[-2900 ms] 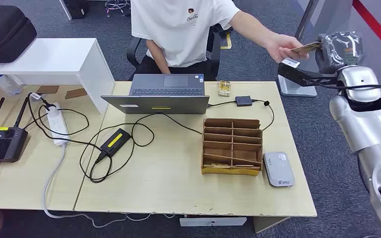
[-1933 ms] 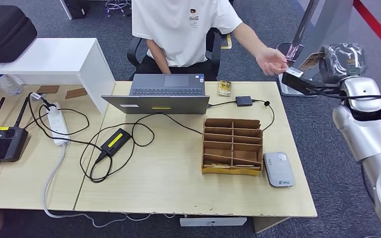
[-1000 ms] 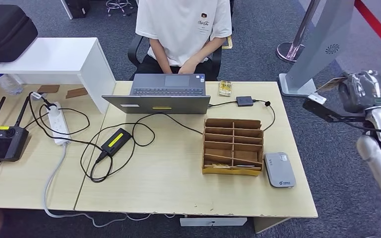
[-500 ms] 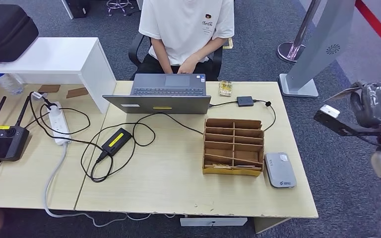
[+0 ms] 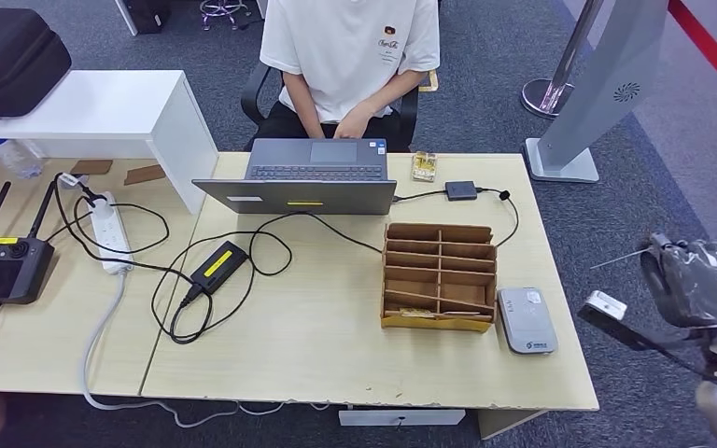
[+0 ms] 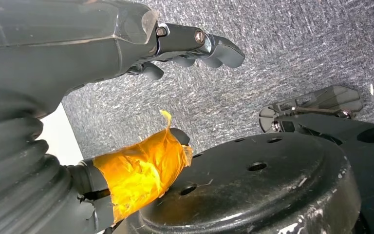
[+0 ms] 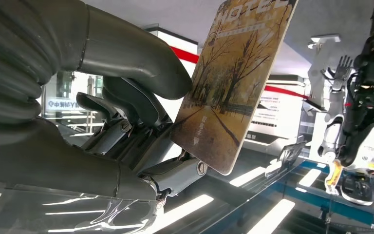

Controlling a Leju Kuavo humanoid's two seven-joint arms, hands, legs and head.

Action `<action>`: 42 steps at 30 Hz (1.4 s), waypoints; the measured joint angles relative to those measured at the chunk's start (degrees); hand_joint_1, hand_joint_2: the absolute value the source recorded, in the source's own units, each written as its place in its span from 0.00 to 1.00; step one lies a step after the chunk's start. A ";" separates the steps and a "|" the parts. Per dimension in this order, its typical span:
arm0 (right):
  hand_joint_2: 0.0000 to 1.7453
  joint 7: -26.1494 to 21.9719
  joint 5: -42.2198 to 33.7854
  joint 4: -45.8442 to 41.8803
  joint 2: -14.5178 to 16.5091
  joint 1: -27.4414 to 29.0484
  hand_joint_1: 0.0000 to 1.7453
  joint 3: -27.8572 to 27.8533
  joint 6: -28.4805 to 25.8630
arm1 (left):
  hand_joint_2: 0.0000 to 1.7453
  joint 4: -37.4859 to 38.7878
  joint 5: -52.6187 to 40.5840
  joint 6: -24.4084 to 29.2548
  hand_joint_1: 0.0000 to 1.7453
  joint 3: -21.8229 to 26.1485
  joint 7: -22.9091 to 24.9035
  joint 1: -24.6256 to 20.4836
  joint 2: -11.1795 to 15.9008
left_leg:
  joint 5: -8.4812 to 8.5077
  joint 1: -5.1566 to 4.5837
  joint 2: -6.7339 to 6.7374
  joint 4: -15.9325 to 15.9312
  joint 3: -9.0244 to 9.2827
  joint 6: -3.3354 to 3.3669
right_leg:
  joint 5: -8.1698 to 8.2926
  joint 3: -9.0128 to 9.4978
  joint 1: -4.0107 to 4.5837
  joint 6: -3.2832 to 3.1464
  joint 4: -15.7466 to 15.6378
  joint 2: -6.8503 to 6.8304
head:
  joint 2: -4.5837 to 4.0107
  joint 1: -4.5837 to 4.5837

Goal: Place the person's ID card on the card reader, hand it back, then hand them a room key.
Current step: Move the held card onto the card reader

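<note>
My right hand [image 5: 698, 280] hangs off the table's right side, level with the grey card reader [image 5: 526, 319] and well to its right. It pinches the person's card [image 7: 233, 87], a brown card with a tree-lined path and "HOTEL" printed on it, between thumb and fingers. In the head view the card [image 5: 621, 259] is edge-on, a thin line pointing toward the table. A cardboard organizer [image 5: 437, 276] with slots stands just left of the reader, and a card [image 5: 417, 313] lies in its front row. My left hand [image 6: 126, 44] hangs over the carpet, fingers apart, holding nothing.
The person [image 5: 350, 47] sits behind an open laptop [image 5: 308, 177] with both hands in their lap. Cables, a power brick [image 5: 217, 263] and a power strip [image 5: 107, 231] lie on the table [image 5: 317, 364]. A white shelf [image 5: 103, 107] and a remote controller [image 5: 0, 266] stand at the left.
My right hand took the card from the person's outstretched hand and came down and back, off the table's right side. The person drew the arm back to their lap.
</note>
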 joint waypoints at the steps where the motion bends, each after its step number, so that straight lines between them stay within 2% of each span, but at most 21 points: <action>1: 1.00 0.03 0.15 -0.42 0.28 0.75 1.00 -0.07 -0.15 | 1.00 0.00 0.01 0.00 0.00 0.00 -0.03 0.00 -0.01 | 0.00 0.00 0.01 0.00 0.01 0.00 | 0.00 0.00 0.00 0.00 0.00 0.01 | 0.00 -0.01; 8: 1.00 0.07 1.04 -1.07 2.81 3.95 1.00 -0.70 -0.62 | 1.00 0.00 0.02 0.00 0.00 0.00 -0.21 0.00 -0.01 | 0.00 0.00 0.05 0.00 0.02 0.00 | 0.00 0.00 -0.01 0.00 0.00 0.05 | 0.00 0.00; 18: 1.00 -0.03 2.46 0.19 5.58 4.48 1.00 -0.80 -1.17 | 1.00 0.00 -0.02 0.00 0.00 0.00 -0.33 -0.02 -0.01 | 0.00 0.00 0.06 0.00 0.03 0.00 | 0.00 0.00 -0.01 0.00 0.00 0.07 | 0.00 0.00; 42: 1.00 0.17 3.33 4.00 8.86 4.77 1.00 0.03 -1.67 | 1.00 0.00 -0.36 0.00 0.00 0.00 -0.49 -0.02 -0.01 | 0.00 0.00 0.07 0.00 0.03 0.00 | 0.00 0.00 -0.01 0.00 0.00 0.07 | 0.00 -0.01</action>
